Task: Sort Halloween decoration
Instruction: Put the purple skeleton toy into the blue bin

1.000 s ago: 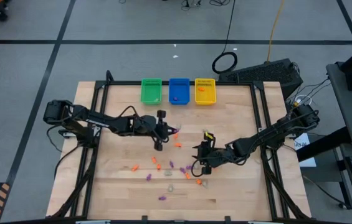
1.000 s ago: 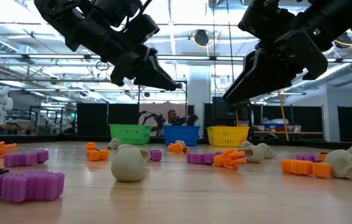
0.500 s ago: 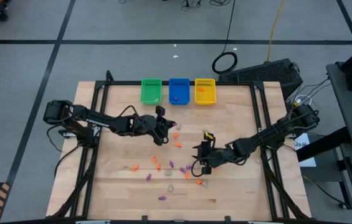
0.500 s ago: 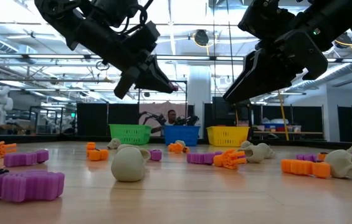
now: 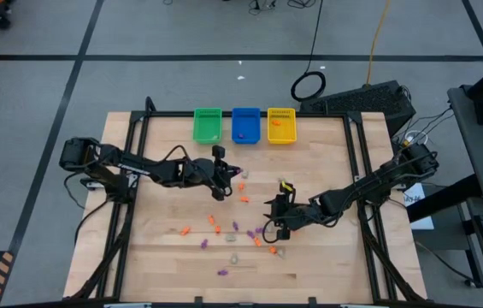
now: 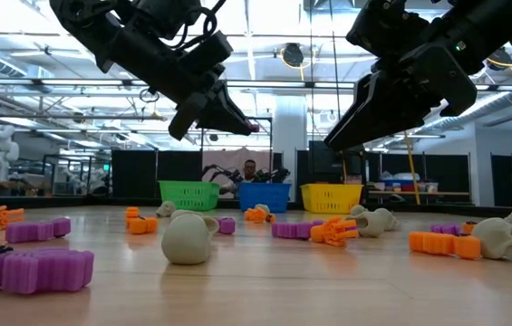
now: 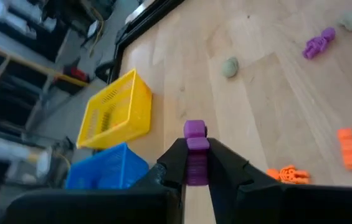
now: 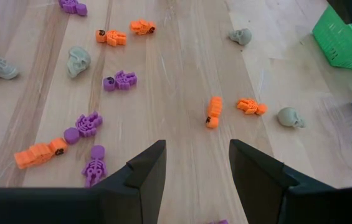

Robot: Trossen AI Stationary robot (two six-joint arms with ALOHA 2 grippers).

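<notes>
Since a second ago our left pincer (image 7: 195, 163) has turned slightly, closed on a purple trinket (image 7: 195, 148) with the blue bin (image 7: 104, 168) ahead; our right pincer (image 8: 194, 163) waits wide and empty above the scattered trinkets (image 8: 121, 79) on the worktop (image 8: 182, 68).

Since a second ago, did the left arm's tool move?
Yes. In the high view the left tool, shut on a purple trinket, has shifted slightly up the table toward the blue bin. The right tool waits open.
</notes>
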